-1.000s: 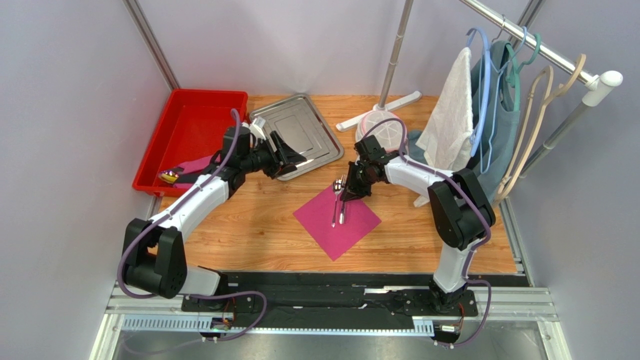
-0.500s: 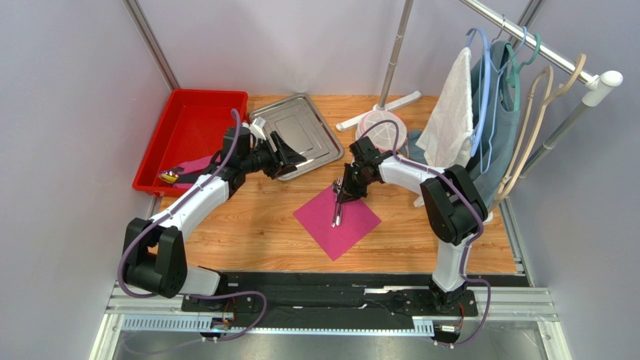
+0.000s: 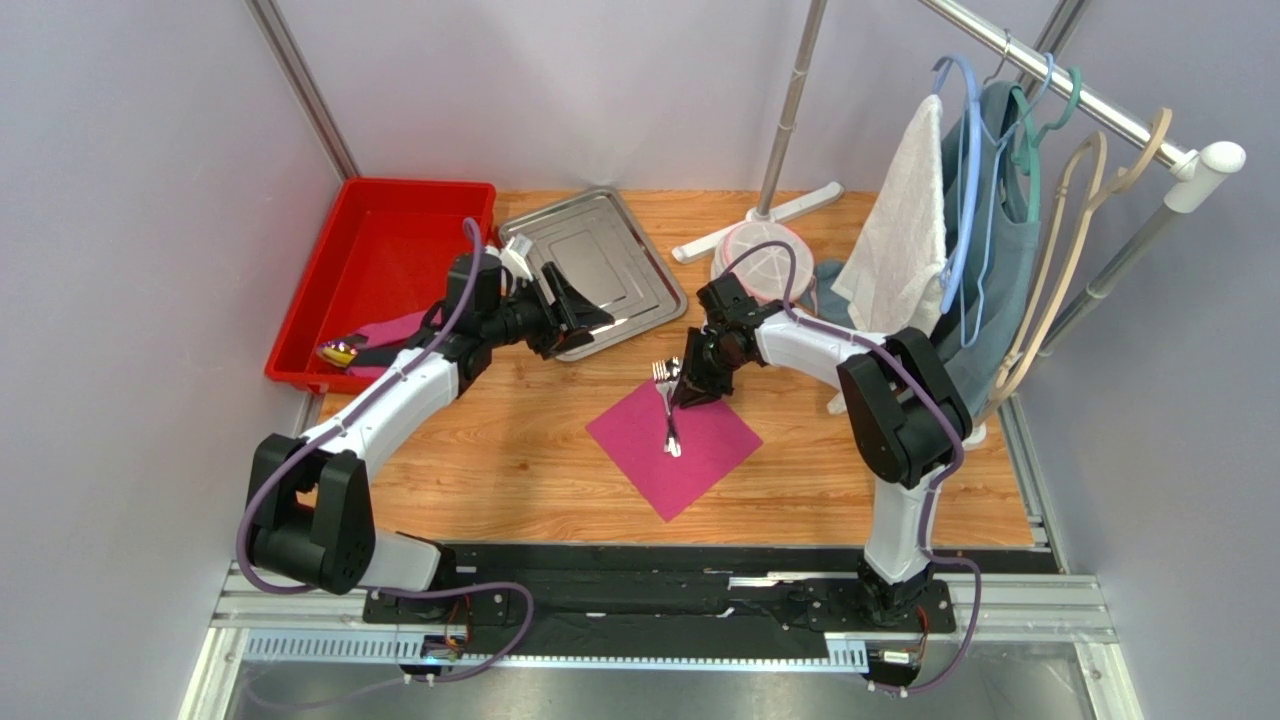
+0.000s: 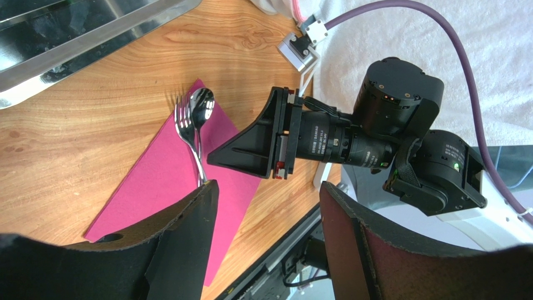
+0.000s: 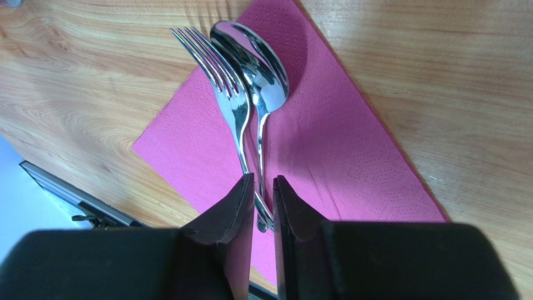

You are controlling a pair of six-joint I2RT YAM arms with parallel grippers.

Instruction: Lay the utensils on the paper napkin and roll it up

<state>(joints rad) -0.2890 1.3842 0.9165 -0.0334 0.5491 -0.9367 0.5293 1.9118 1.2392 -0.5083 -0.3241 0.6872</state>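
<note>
Having let go of the utensils' handles, the right gripper (image 5: 263, 182) has its fingers (image 5: 234, 212) drawn nearly together, with only a narrow slot between them, and both handles show through that slot. The gripper sits low over the napkin (image 5: 341, 150), which lies flat on the table (image 3: 511, 435) directly beneath and ahead of the fingertips. Ahead of the fingers, the fork (image 5: 228, 94) and spoon (image 5: 259, 69) lie side by side and touching, fork on the left-finger side as the wrist camera shows it, spoon on the other. Their heads point away from the gripper toward the napkin's far edge. The fork's tines reach past that edge over bare wood, while the spoon's bowl rests mostly on the paper. The handle ends lie loose on the napkin. The left gripper (image 3: 598, 321) is spread wide with nothing between its fingers, held over the near edge of the tray (image 3: 579, 240). The napkin and utensils lie ahead of it, well apart from its fingertips.
</note>
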